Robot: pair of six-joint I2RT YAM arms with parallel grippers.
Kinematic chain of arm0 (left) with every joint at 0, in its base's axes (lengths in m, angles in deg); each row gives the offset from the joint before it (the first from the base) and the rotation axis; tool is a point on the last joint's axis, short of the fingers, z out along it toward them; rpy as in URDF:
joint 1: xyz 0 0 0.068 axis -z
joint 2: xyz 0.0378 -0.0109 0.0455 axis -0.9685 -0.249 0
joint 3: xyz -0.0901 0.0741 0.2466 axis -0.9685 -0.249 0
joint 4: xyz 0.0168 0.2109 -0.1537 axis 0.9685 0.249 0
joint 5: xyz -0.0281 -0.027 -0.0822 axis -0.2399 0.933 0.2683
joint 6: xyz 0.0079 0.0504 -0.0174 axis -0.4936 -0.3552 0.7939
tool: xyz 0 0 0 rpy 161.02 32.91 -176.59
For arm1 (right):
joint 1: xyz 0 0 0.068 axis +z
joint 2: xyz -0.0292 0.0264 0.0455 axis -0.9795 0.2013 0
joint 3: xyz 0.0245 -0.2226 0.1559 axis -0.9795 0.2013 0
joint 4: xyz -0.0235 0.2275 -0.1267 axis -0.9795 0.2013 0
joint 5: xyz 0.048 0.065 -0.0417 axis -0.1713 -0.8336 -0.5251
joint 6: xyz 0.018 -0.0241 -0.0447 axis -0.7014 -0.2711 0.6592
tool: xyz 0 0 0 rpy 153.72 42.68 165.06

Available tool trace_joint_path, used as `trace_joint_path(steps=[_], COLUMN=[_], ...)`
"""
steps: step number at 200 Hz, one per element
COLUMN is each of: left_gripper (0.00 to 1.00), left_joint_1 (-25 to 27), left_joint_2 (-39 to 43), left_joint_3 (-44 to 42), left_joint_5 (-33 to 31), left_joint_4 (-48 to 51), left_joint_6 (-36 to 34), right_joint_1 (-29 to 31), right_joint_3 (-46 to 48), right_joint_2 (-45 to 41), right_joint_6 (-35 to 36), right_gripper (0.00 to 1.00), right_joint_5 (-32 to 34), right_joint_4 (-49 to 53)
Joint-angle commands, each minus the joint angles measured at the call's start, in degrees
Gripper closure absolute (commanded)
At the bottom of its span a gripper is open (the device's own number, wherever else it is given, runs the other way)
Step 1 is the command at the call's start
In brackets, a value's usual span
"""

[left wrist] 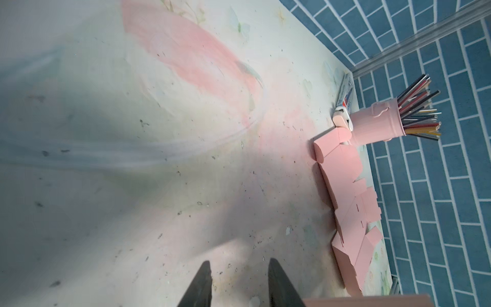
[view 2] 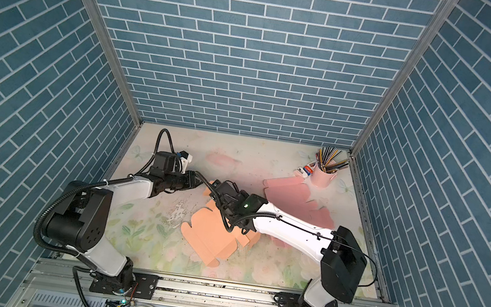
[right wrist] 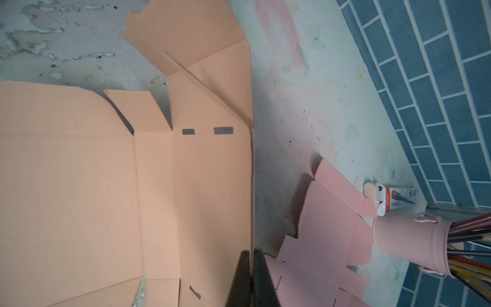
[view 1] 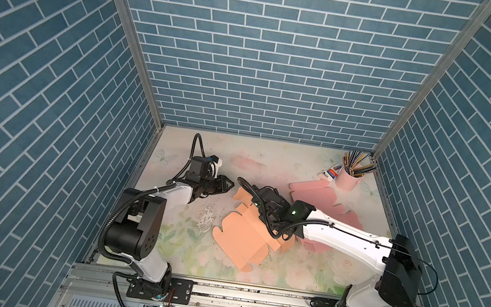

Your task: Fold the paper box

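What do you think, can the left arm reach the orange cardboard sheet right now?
Probably yes: the partly closed left gripper hovers right beside a flap of the orange cardboard sheet, nothing between them.

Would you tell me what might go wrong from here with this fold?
The right hand pinches only the thin edge of a raised flap on the peach box blank; it may slip or crease wrongly. The left hand is partly closed, off the blank, so the sheet may slide into the pink blanks beside it.
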Motion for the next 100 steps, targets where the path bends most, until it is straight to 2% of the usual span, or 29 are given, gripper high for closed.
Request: trace_joint_path(steps=[1, 100], left_gripper=[0.63, 0.63], left_joint_1=[1.31, 1.62], left_joint_2=[0.16, 4.14], left_joint_3=[-0.47, -9.81], left_joint_5=[2.13, 1.87], left_joint_4=[-3.25, -11.29], left_joint_6=[0.97, 4.23], right_joint_1=[0.23, 1.18], right_joint_3=[-1.43, 0.45], right_joint_2=[1.28, 5.37], right_joint_6=[5.8, 20.13], right_gripper=[1.0, 1.0], right_joint_5=[4.3, 3.48], right_joint_4=[-1.22, -12.38])
